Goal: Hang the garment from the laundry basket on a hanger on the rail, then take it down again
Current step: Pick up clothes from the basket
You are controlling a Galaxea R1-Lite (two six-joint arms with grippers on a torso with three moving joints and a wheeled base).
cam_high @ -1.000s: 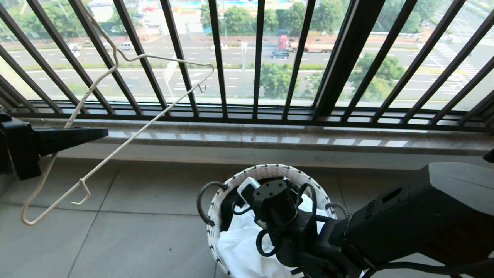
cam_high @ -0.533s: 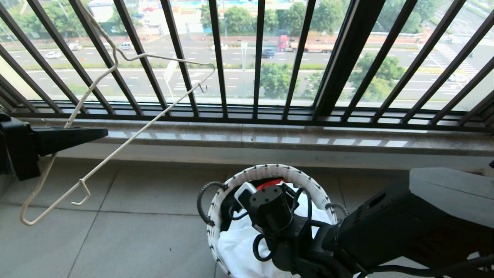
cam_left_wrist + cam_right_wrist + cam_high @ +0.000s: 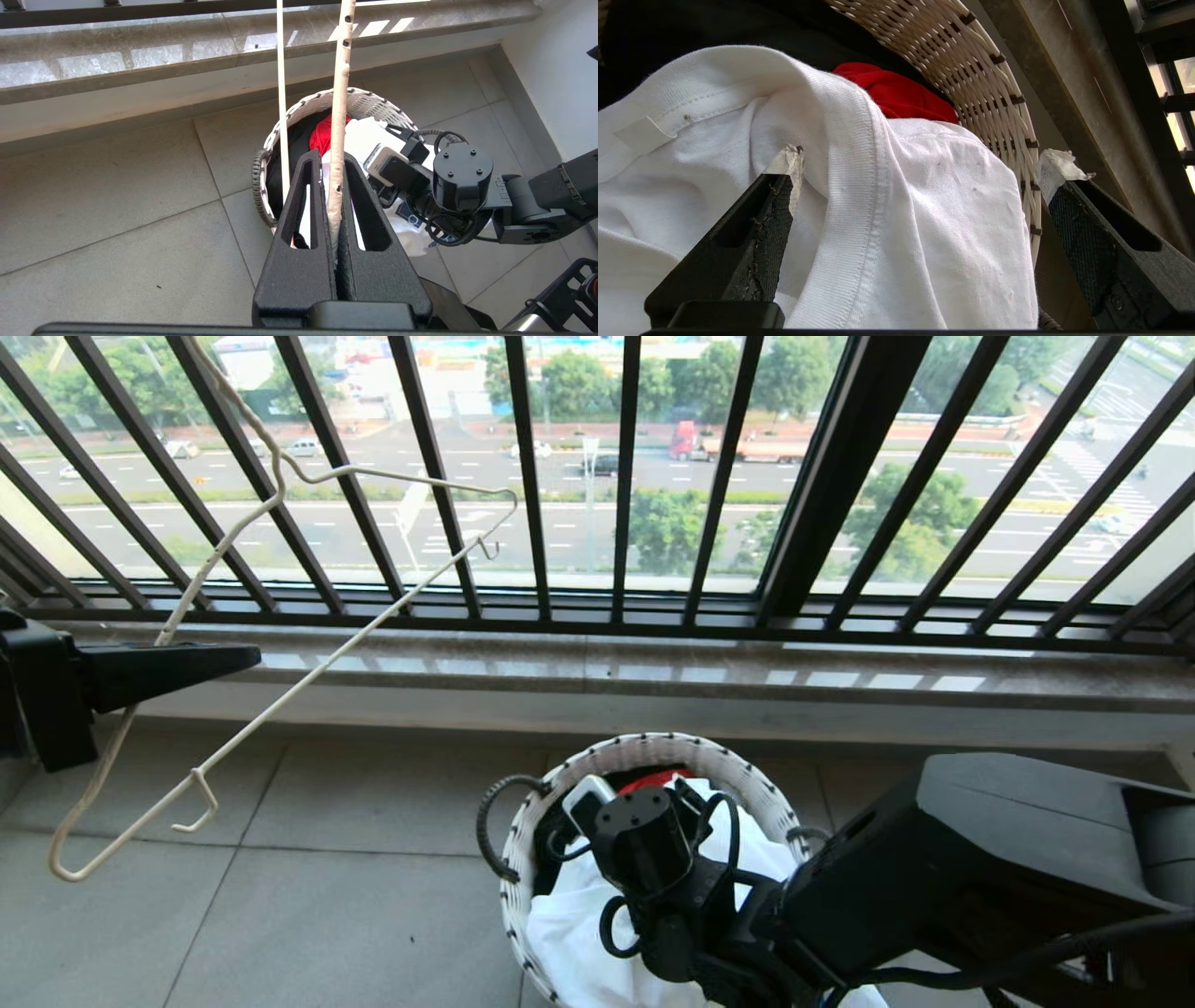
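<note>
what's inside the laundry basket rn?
In the basket: the white T-shirt on top, a red item and black fabric behind it. The open right gripper straddles the shirt's collar. Anything beneath is covered.

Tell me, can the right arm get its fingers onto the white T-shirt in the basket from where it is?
Probably yes. The right gripper is open inside the laundry basket, its fingers straddling a fold of the white T-shirt, with nothing between. The left gripper, holding the hanger, is off to the side.
</note>
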